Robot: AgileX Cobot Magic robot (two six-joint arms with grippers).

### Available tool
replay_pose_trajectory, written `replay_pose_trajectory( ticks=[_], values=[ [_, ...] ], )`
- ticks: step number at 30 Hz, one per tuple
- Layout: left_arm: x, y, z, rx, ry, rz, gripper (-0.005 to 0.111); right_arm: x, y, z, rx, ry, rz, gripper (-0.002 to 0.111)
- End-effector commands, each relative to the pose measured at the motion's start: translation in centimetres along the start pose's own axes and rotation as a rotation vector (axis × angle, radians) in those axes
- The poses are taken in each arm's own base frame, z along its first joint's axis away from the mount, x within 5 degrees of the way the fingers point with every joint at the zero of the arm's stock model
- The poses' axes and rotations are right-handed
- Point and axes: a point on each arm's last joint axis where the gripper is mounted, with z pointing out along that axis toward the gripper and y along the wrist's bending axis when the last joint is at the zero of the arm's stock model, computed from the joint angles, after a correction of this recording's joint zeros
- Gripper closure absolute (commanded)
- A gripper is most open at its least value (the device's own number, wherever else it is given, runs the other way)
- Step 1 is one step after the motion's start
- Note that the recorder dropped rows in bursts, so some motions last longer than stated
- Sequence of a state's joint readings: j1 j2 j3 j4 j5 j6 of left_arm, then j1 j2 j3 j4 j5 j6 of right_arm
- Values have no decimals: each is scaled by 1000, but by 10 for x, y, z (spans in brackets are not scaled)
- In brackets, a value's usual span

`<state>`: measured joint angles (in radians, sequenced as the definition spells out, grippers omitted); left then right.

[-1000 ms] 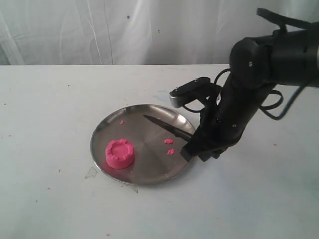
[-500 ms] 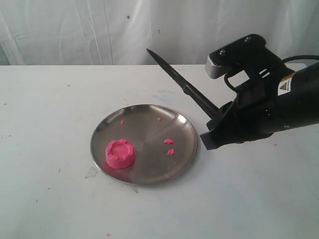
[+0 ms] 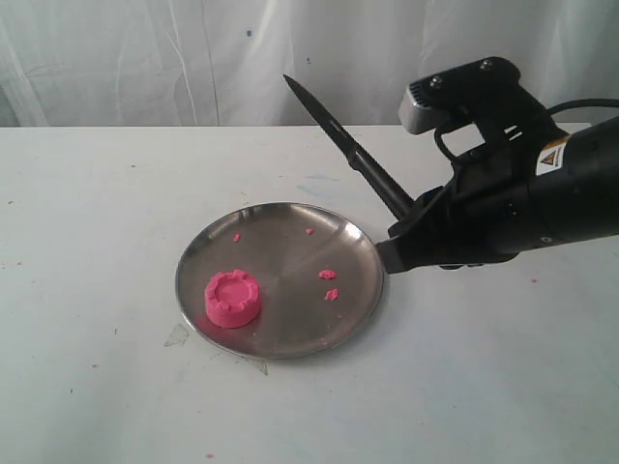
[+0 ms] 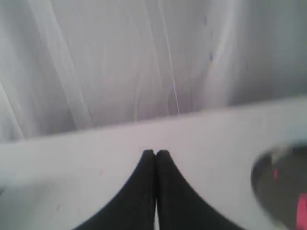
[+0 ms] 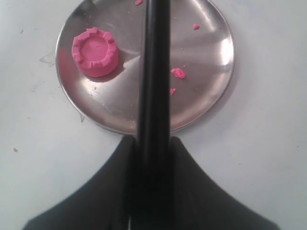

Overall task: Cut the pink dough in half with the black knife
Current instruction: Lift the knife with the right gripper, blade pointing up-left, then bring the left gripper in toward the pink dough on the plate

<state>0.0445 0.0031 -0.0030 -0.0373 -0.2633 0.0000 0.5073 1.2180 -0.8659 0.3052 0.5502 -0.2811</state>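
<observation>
a: eyes on the pink dough (image 3: 232,298), one whole round puck with a crimped rim, no cut in it. it sits on the steel plate (image 3: 290,295), on the side of the plate far from the right claw (image 3: 406,232).

b: and well apart from that claw. the claw hangs just past the plate's near rim, up off the table (image 3: 97,193), with the dough lower down and out in front of it.

a: how's the grip?

b: jaws part-way closed and clamped on the handle of the black knife (image 3: 343,147). the blade runs out from between the jaws, tilted up, tip high in the air and well above the plate.

a: from the right wrist camera the knife (image 5: 153,72) shoots straight ahead from the claw (image 5: 152,141), crossing over the plate (image 5: 206,52). the dough (image 5: 95,51) lies off to one side of that blade line, not under it.

b: blade and dough are clearly apart, no contact.

a: a few pink crumbs (image 3: 328,275) on the plate too, closer to the claw than the puck, on the other side of the blade line.

b: now the left claw (image 4: 156,153).

a: its fingertips are pressed together with nothing between them. it is held high over the table, facing a white curtain (image 4: 120,72).

b: the plate's rim (image 4: 268,167) just peeks in ahead of it and off to one side, with a blurred sliver of pink.
</observation>
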Motion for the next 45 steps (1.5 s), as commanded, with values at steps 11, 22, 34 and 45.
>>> replay_pose_trajectory(
  ticks=[11,22,34,45],
  values=[
    [-64,22,-16,-28,-623,-718,107,1,4,-2,-36,-1,11,108],
    [-70,5,54,-13,75,184,107,-1,1,6,-25,-8,16,108],
    [-19,-45,112,398,512,399,107,13,-7,53,-22,132,-62,108],
    [-20,-105,177,669,1048,490,107,14,-9,55,-3,130,-92,108]
  ],
)
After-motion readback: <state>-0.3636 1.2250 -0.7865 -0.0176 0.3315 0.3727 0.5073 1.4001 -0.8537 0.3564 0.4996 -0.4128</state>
